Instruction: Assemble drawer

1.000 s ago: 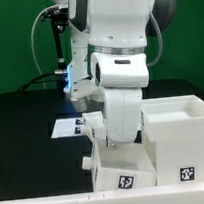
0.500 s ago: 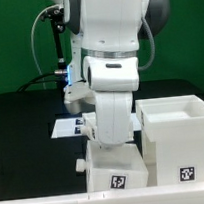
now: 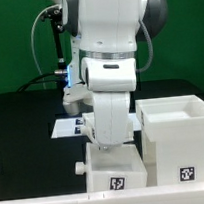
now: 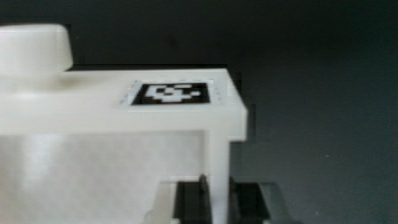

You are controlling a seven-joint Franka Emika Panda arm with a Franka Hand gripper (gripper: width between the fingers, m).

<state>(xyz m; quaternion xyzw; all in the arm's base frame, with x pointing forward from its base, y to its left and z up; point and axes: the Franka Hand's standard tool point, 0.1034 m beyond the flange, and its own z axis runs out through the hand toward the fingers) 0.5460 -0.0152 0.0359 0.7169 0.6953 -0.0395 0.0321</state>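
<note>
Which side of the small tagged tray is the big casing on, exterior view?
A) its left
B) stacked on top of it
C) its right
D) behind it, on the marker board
C: the big casing stands to the exterior view's right of the small tray, both tags facing the camera.

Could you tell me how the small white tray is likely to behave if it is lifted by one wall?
The small tray looks like hollow, thin-walled plastic, so it is probably light yet stiff. With the gripper pinching one thin wall, it may tilt off-centre when lifted. Its squat, boxy shape suggests it would slide rather than tip if pushed.
</note>
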